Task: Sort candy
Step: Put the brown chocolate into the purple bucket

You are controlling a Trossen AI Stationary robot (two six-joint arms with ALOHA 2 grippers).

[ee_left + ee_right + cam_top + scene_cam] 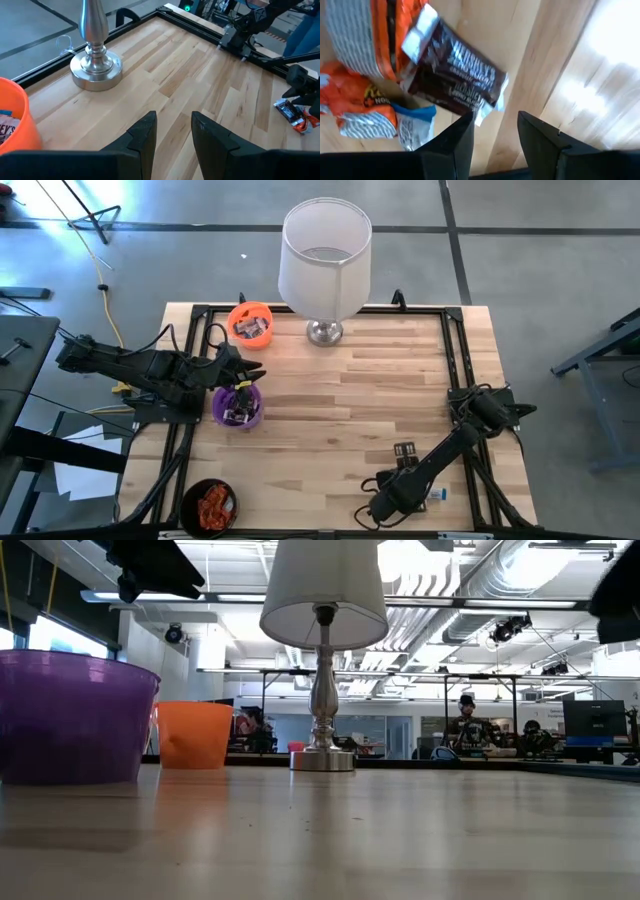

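Left gripper (240, 387) over purple cup (237, 406), left of lamp (324, 255); fingers slightly apart, empty. Orange cup (250, 322), black cup (208, 505): three cups. Right gripper (492, 131) far right-front of lamp, fingers parted, holding nothing, nearer arm. Candy pile (395, 75) just ahead; brown bar (455, 70) nearest, long axis slanted across jaws. Count unclear.

Robotics lab in an open industrial hall, wooden tabletop (380, 400) in a black frame, exposed ceiling ducts (470, 580), rows of workbenches with monitors (592, 722), a seated person (466, 730) far behind, grey concrete floor (540, 270)
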